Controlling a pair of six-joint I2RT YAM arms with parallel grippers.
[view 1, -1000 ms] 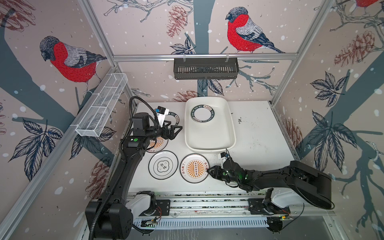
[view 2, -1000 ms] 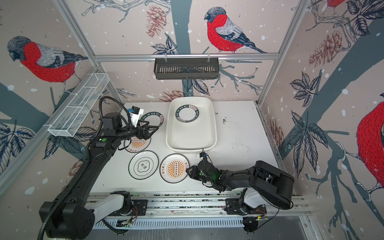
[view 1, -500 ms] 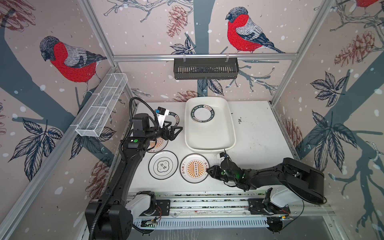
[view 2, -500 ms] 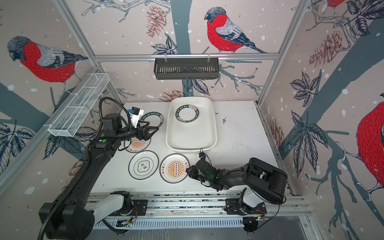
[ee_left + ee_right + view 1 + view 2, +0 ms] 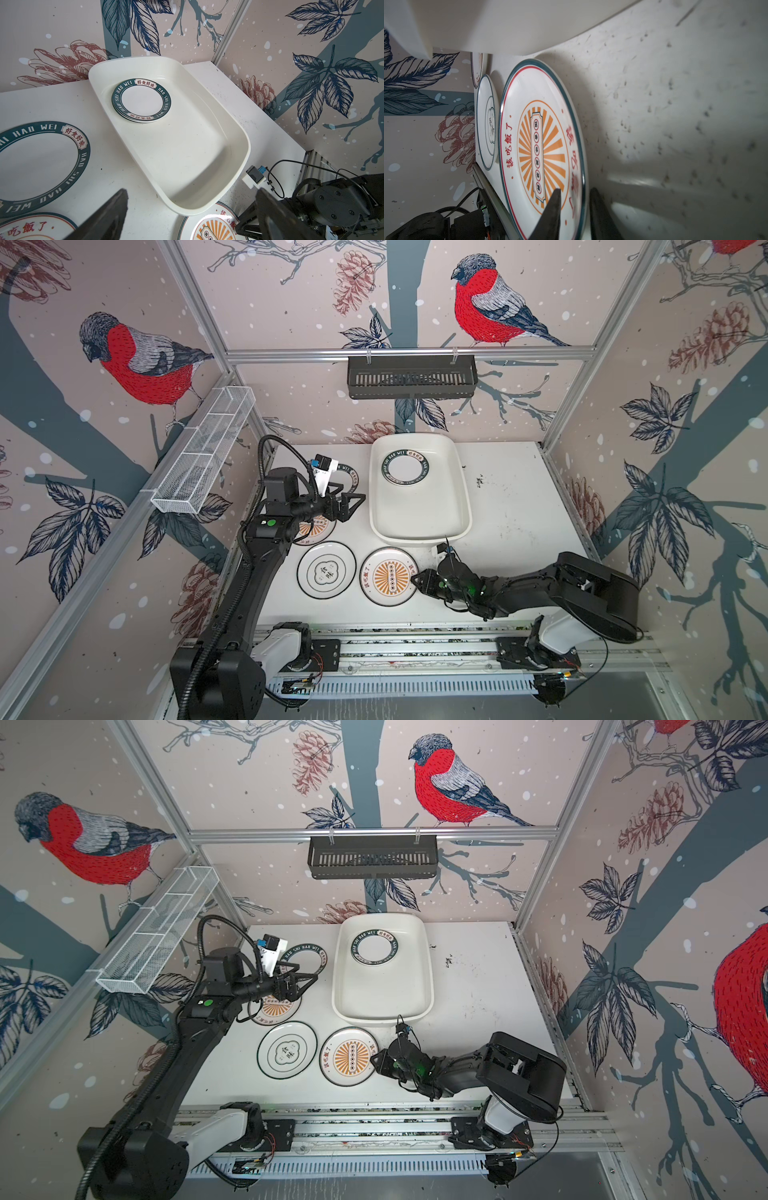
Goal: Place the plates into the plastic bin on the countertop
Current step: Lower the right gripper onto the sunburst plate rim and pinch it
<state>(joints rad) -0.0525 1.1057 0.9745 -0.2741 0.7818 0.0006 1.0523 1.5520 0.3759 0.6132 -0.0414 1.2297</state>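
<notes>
We've got the right gripper [image 5: 417, 577] straddling the rim of the front sunburst plate [image 5: 388, 576] that sits on the countertop [image 5: 511, 531] just in front of the plastic bin [image 5: 419, 537], can't tell if we're actually pinching it, and the left gripper [image 5: 352, 506] hangs wide open.

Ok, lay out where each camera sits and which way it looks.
Top views: high at the front, looking down on countertop, plastic bin, left arm, right arm.
Left wrist: on the left arm, looking past the open left tool into the plastic bin; right arm shows.
Right wrist: low over the countertop; right tool straddles the sunburst plate's rim.
Shared: both wrist views show that sunburst plate.
</notes>
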